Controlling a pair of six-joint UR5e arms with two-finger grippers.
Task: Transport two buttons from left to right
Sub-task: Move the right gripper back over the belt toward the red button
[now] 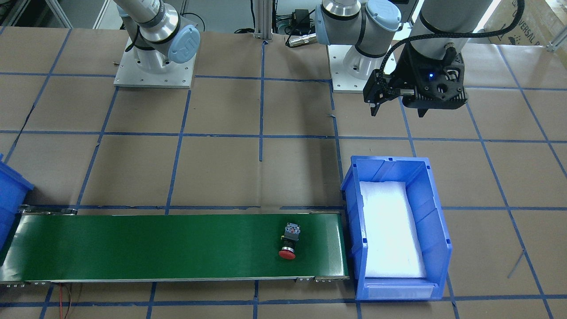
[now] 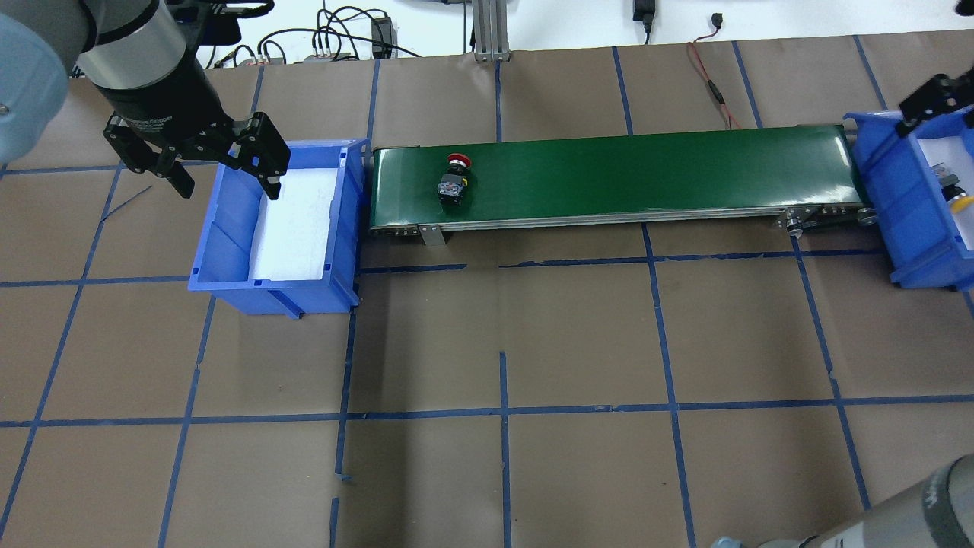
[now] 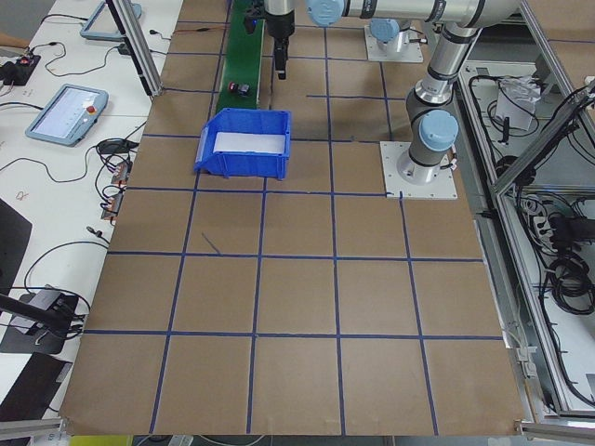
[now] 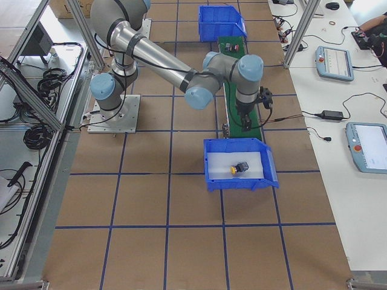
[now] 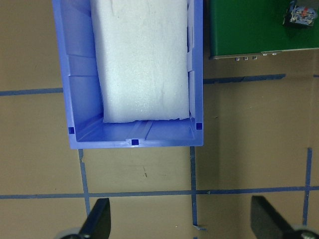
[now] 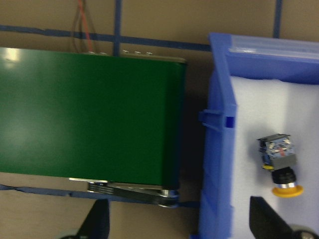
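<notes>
I count two buttons, and they are well apart. The red button (image 1: 289, 241) lies on its side on the single green belt (image 1: 155, 248), close to the end that meets the left bin (image 1: 432, 217). Its cap points away from the robot and its grey block points toward it. The yellow button (image 6: 280, 164) lies on its side in the right bin (image 6: 217, 164), on that bin's white pad (image 6: 249, 124), with its cap turned toward the robot's side.

There are two blue bins, one at each end of the belt, and each has one white pad. The left bin's pad (image 5: 142, 59) fills most of its floor.

Both grippers are in view. The left gripper (image 5: 182, 224) hangs above the brown tabletop (image 1: 221, 168), just off the end of the left bin nearest the robot's base. Its two fingers (image 5: 97, 221) are spread wide with nothing between them. The right gripper (image 6: 182, 224) hangs over the spot where the belt's end meets the right bin, also spread wide and holding nothing. In its wrist view one finger sits toward the belt side and the other over the bin's pad, apart from the yellow button.
</notes>
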